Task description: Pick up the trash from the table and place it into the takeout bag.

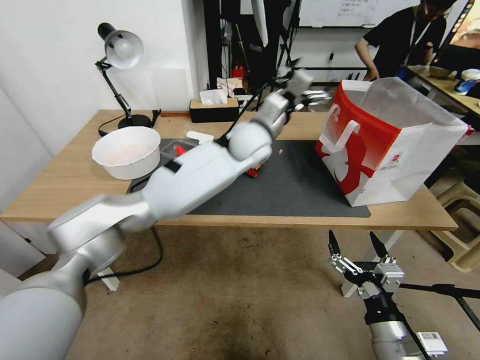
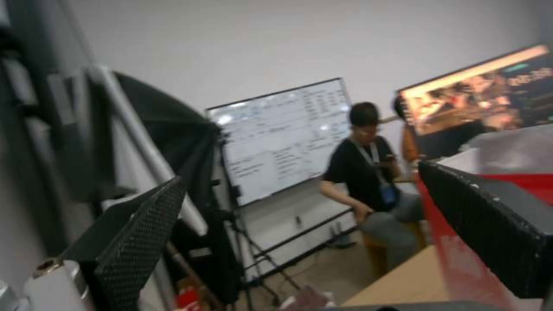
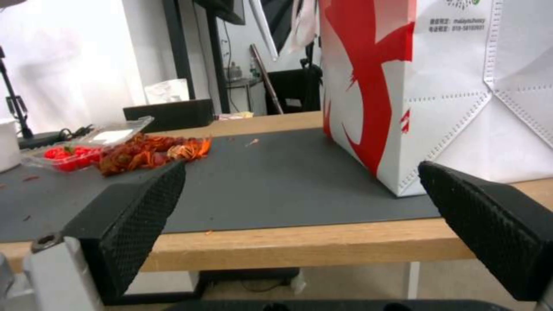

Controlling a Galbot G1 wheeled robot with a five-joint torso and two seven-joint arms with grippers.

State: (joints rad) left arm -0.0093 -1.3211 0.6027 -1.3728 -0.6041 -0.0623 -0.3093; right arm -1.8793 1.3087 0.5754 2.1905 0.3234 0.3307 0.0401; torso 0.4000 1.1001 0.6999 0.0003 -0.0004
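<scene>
Crayfish shells lie under the outstretched left arm; its tool gapes.

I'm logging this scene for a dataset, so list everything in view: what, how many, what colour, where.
Table: one, light wood, across the scene.
Mat: one, dark grey, on the table.
Takeout bag: one, red and white, upright on the mat's right end.
Crayfish shells: one pile, red-orange, on the mat's left part.
Clear tray: one, beside the shells.
Bowl: one, white, table left.
Desk lamp: one, black, back left.
Tissue box: one, black, back edge.
Left end effector: open, empty, raised near the bag.
Right end effector: open, empty, low before the table.
</scene>
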